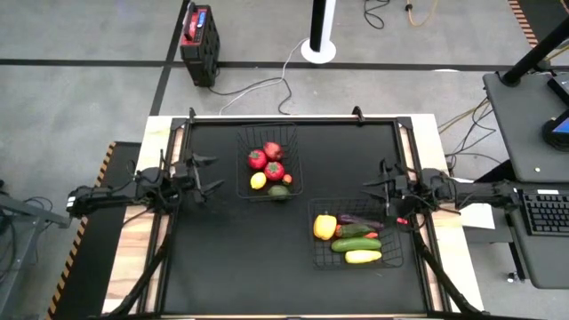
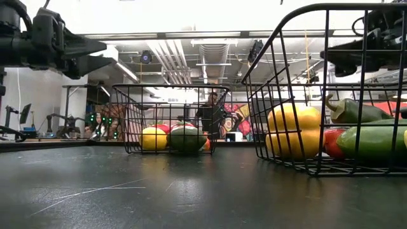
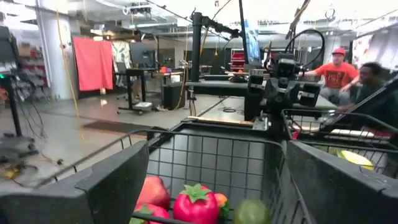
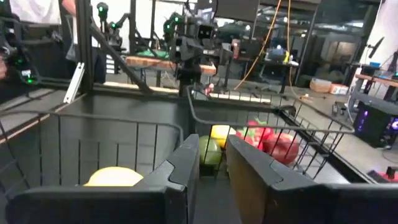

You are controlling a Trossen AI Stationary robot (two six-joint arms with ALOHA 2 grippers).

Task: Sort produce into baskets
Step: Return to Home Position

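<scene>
Two black wire baskets stand on the black mat. The far basket [image 1: 269,163] holds red, yellow and green produce [image 1: 267,164]. The near right basket [image 1: 358,233] holds a yellow pepper [image 1: 325,226], a dark purple piece, green pieces and a yellow piece. My left gripper [image 1: 212,174] hovers left of the far basket, open and empty. Its wrist view [image 3: 217,180] looks over the basket's rim at red produce [image 3: 196,204]. My right gripper [image 1: 373,188] hovers beyond the near right basket's far right corner. Its fingers [image 4: 213,168] are a narrow gap apart, with nothing between them.
The mat [image 1: 204,258] is bare at its near left and its far right. The table's wooden edges and metal frame rails run along both sides. A person [image 3: 336,73] stands in the room beyond the table.
</scene>
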